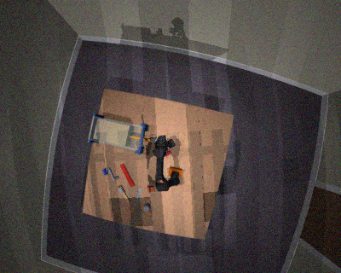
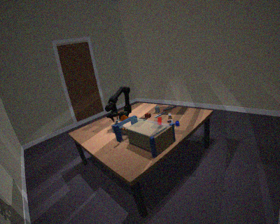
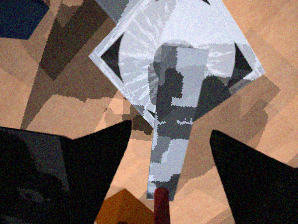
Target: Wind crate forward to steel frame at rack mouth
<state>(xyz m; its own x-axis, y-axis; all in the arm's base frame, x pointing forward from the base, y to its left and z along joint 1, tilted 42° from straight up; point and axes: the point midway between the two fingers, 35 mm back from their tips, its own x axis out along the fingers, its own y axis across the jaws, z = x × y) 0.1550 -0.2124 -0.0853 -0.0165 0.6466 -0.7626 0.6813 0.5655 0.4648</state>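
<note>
The crate (image 1: 112,131) (image 2: 141,138) sits in the clear-panelled cubby, with a gap between its front and the blue frame (image 1: 140,147) (image 2: 127,122) at the mouth. An orange strap (image 1: 147,139) runs out from it. The square metal winch (image 3: 231,31) shows in the wrist view, with the grey crank arm (image 3: 170,150) of the handle over its top and reaching between my fingers. A dark red part (image 3: 161,206) of its grip shows at the bottom edge. My gripper (image 3: 170,130) (image 2: 113,120) is partly open around the grip end; no finger contact shows. The key is hidden.
A long red bar (image 1: 127,175) (image 2: 159,120), a blue-ended tool (image 1: 105,171), a light-headed tool (image 1: 121,188) and a grey round piece (image 1: 147,207) lie on the bench. A small red block (image 1: 151,188) and an orange object (image 1: 175,171) are near the arm's base.
</note>
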